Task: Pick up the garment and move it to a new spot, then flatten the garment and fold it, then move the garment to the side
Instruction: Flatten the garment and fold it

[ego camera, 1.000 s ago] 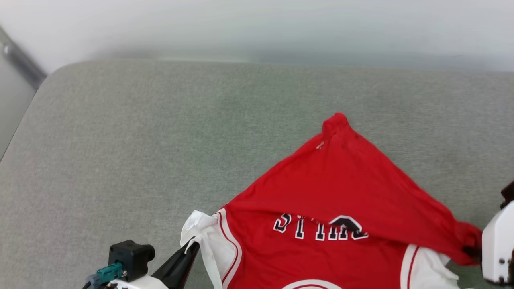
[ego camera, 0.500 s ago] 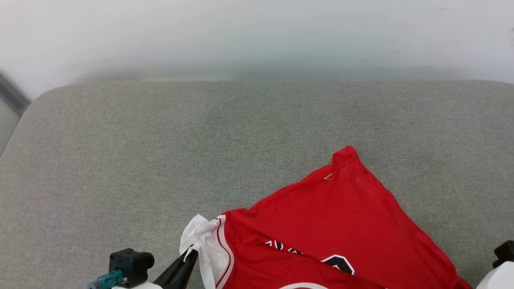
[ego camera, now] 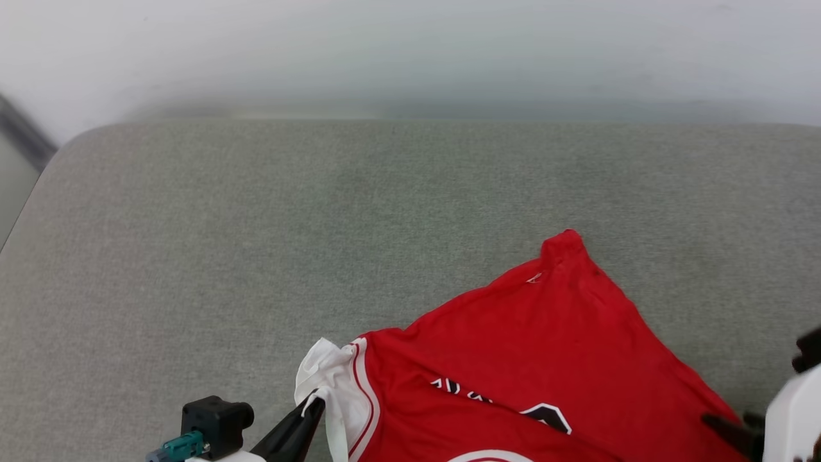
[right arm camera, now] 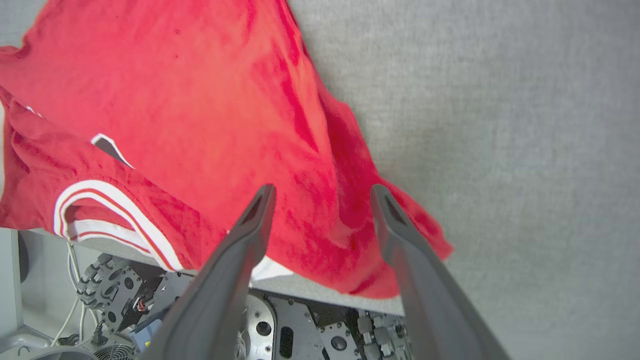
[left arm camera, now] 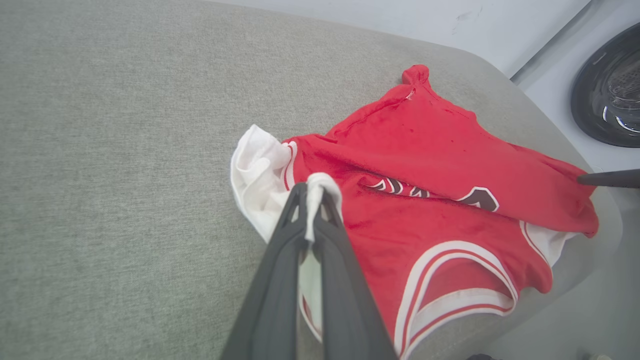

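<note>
While the left gripper (left arm camera: 310,192) is pinched tight on a fold of the white sleeve (left arm camera: 257,170), the right gripper (right arm camera: 322,192) stands wide open and holds nothing, its two fingers spread above a rumpled red corner of the garment (ego camera: 545,346).

The garment lies crumpled on the grey cushion (ego camera: 256,224), stretched from the left fingertips across to just under the right ones. A red flap is doubled over part of the black lettering (left arm camera: 430,192).

The step looks like flattening. The left pinch should serve as the anchor. The right fingers would do well to close on the top layer alone, at the loose red edge just ahead of their tips, and draw it away from the left gripper until the flap comes off the lettering. The neck end lies close to the cushion's near edge, so a pull toward the robot risks the garment sliding off.

The garment sits in no basket or bin. Far beyond the left fingertips is a dark round door (left arm camera: 610,90); what is behind its glass cannot be told.
</note>
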Controlling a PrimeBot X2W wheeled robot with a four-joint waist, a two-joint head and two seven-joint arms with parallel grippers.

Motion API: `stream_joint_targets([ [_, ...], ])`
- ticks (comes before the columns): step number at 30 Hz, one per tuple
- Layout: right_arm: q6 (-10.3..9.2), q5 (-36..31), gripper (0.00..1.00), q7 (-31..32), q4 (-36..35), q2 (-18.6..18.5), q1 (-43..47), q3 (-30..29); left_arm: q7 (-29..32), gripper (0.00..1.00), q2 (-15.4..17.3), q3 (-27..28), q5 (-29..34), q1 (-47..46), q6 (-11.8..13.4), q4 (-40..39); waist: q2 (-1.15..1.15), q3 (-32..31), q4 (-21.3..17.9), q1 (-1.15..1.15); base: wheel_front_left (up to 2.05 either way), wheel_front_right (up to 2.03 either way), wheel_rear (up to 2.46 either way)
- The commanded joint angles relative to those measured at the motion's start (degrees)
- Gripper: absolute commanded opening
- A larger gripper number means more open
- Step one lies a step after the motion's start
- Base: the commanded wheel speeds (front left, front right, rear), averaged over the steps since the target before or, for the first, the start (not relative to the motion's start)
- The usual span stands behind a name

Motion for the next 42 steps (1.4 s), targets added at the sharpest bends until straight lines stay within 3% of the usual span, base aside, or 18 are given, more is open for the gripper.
stream_joint_targets([
  [1,-0.02,0.62,1.00,0.55,-1.17,-0.58,-2.36,0.57,-0.29,0.00,-0.11,-0.09,0.46,-0.78,-0.28,-0.32,0.00,1.19,1.04,0.00,0.00,0.00,0.00],
  [9,-0.02,-0.78,1.00,4.36,-1.07,-0.59,-16.30,5.49,0.02,0.00,0.22,-0.53,1.97,-2.73,-0.77,-2.35,0.00,6.88,5.78,0.00,0.00,0.00,0.00],
  [20,-0.02,-7.97,1.00,6.84,13.39,-0.82,-34.38,9.55,0.13,0.00,-1.86,-1.74,3.09,-6.62,-1.97,-2.88,0.00,13.74,13.41,0.00,0.00,0.00,0.00],
  [27,-0.02,-11.04,1.00,6.66,20.57,-3.95,-38.36,11.09,-0.61,0.00,-3.30,-2.32,3.31,-8.00,-2.83,-2.12,0.00,17.25,16.88,0.00,0.00,0.00,0.00],
  [34,-0.03,-11.67,1.00,8.01,25.44,-6.09,-36.60,13.72,-1.32,0.00,-3.92,-2.28,3.16,-8.76,-3.37,-1.00,0.00,19.17,18.71,0.00,0.00,0.00,0.00],
  [35,-0.03,-11.36,0.60,8.07,25.93,-6.07,-36.24,13.85,-1.34,0.00,-3.94,-2.24,3.12,-8.89,-3.43,-0.87,0.00,19.23,18.86,0.00,0.00,0.00,0.00],
  [36,-0.03,-11.36,0.60,8.07,25.93,-6.07,-36.24,13.85,-1.34,0.00,-3.94,-2.24,3.12,-8.89,-3.43,-0.87,0.00,19.23,18.86,0.00,0.00,0.00,0.00],
  [37,-0.03,-11.10,0.24,7.90,26.28,-5.90,-36.06,13.72,-1.45,0.00,-3.95,-2.20,3.07,-8.99,-3.49,-0.79,0.00,19.27,18.95,0.00,0.00,0.00,0.00],
  [38,-0.03,-10.84,0.02,7.52,26.56,-5.59,-35.91,13.54,-1.52,0.00,-3.95,-2.16,3.04,-9.11,-3.53,-0.69,0.00,19.27,19.03,0.00,0.00,0.00,0.00],
  [42,-0.02,-10.53,0.00,6.55,27.08,-5.17,-35.21,13.54,-1.71,0.00,-3.79,-2.07,3.05,-9.27,-3.59,-0.53,0.00,18.49,18.78,0.00,0.00,0.00,0.00],
])
